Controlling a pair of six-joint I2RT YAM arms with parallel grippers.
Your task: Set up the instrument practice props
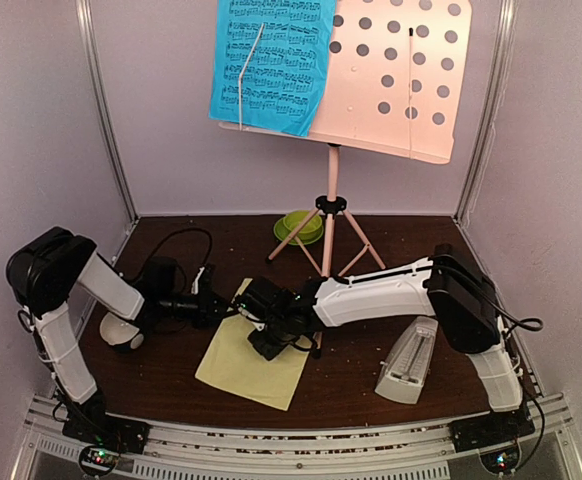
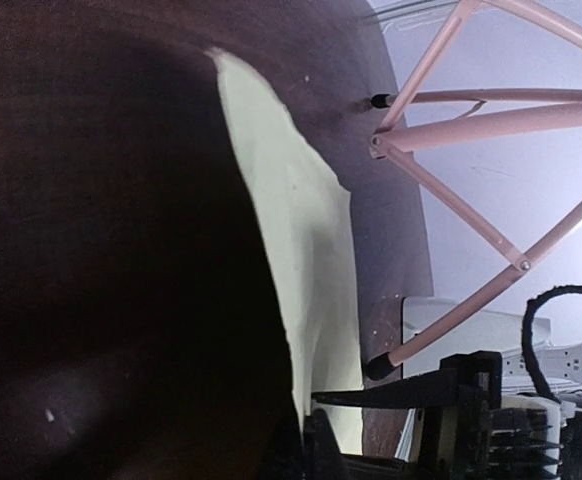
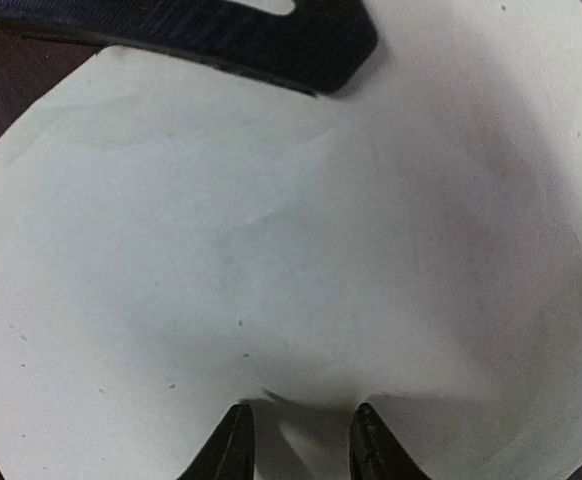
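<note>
A pink tripod music stand with a perforated desk is seen at the back of the dark table, a blue printed music sheet laid over the desk's left half. A pale-yellow paper sheet is spread near the front, the left gripper and right gripper set at its far end. A white pyramid metronome is stood to its right.

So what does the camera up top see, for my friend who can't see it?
The left gripper and right gripper meet at a pale-yellow sheet lying on the dark table. Behind them a pink music stand holds a blue music sheet; a white metronome stands at the right.
</note>
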